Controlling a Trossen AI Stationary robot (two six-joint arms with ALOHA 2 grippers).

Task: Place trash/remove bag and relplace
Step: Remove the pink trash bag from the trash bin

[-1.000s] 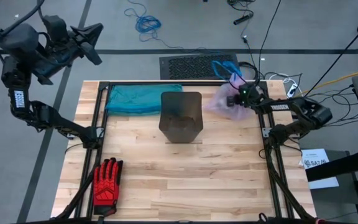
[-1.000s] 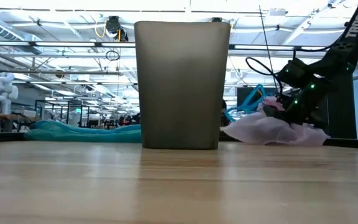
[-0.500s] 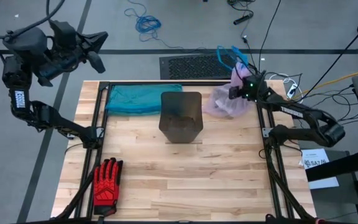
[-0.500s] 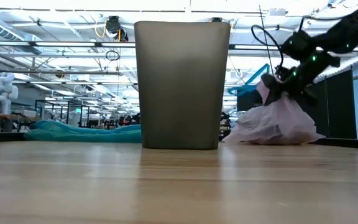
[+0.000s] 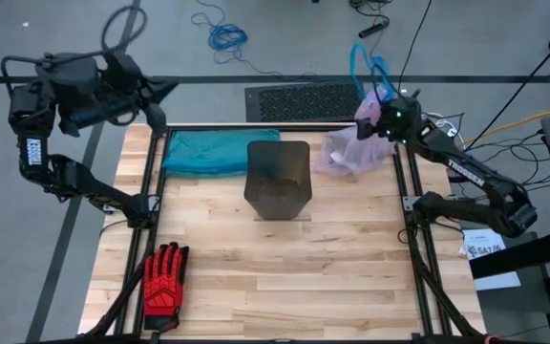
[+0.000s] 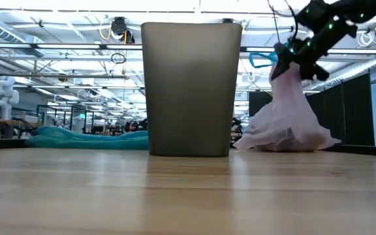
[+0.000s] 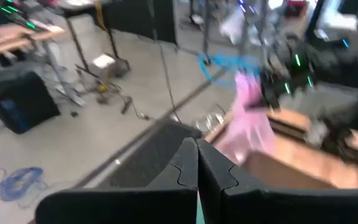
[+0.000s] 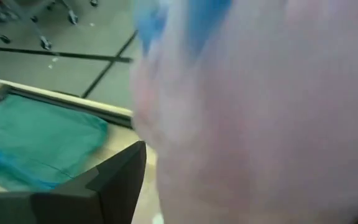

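The pale pink bag stands as a tall cone at the table's far right, blue drawstring loops sticking out past its top. My right gripper is up at that top, part open. The dark grey bin stands upright mid-table, left of the bag. The trash is hidden. My left gripper hangs shut in the air beyond the table's far left corner, holding nothing. My right gripper is at the bag's gathered top just below the blue loops, coming at it from the table's right side and from above. The plastic itself hides much of the right wrist view. The bag hangs drawn up taut, its bottom on the table.
A teal-blue plastic bag lies flat along the far edge, left of the bin. A red-and-black glove lies at the near left. Bare wood lies in front of the bin. Cables and a black mat lie on the floor beyond.
My right gripper has risen and drawn back toward the table's far right corner with the bag's top. The bag has gone from a low heap to a tall taut cone, its bottom staying on the table. My left gripper has swung toward the table's far left corner.
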